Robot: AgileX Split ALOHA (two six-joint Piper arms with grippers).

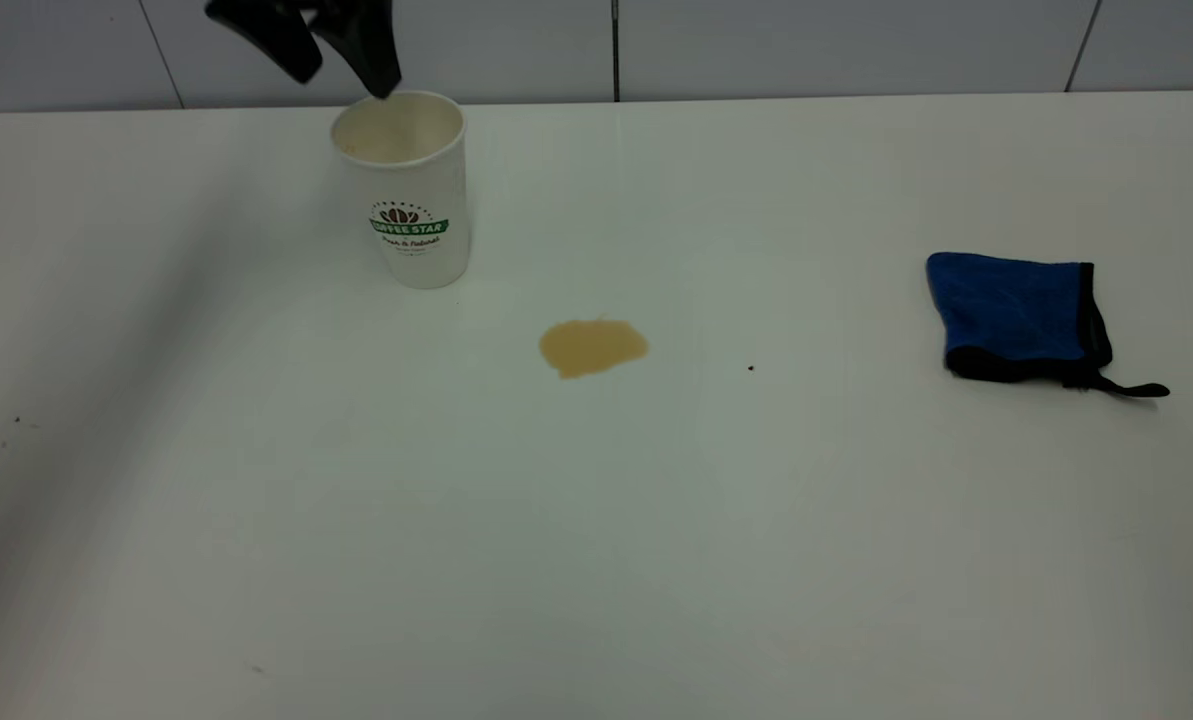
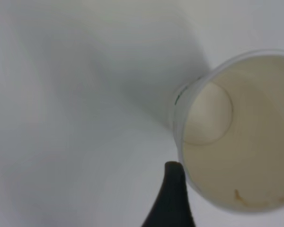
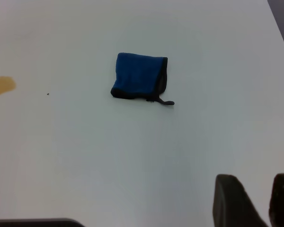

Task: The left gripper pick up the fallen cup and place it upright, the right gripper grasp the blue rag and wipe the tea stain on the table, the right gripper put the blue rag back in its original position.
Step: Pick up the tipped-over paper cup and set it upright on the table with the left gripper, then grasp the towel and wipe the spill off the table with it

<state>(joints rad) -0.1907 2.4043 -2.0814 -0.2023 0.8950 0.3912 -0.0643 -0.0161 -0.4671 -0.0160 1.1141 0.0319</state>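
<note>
Left gripper (image 1: pixel 341 65) hangs up at the far edge of the table (image 1: pixel 596 560), fingers (image 1: pixel 371 50) spread apart and holding nothing, one tip right at the back rim of the cup (image 1: pixel 404 190). From the left wrist, that finger (image 2: pixel 173 198) sits just outside the rim, whether touching I cannot tell, and the cup's (image 2: pixel 241 137) cream inside shows a brown smear near the lip. Cup stands upright, logo facing the exterior camera. Moving right, the stain (image 1: pixel 593 346) lies near the cup's base, apart from it. Farther right, well apart, the rag (image 1: pixel 1021 315) lies folded, loop tail trailing. Right gripper (image 3: pixel 255 201) shows only in its own wrist view, fingers (image 3: pixel 234 201) slightly parted, empty, well short of the rag (image 3: pixel 139 76).
</note>
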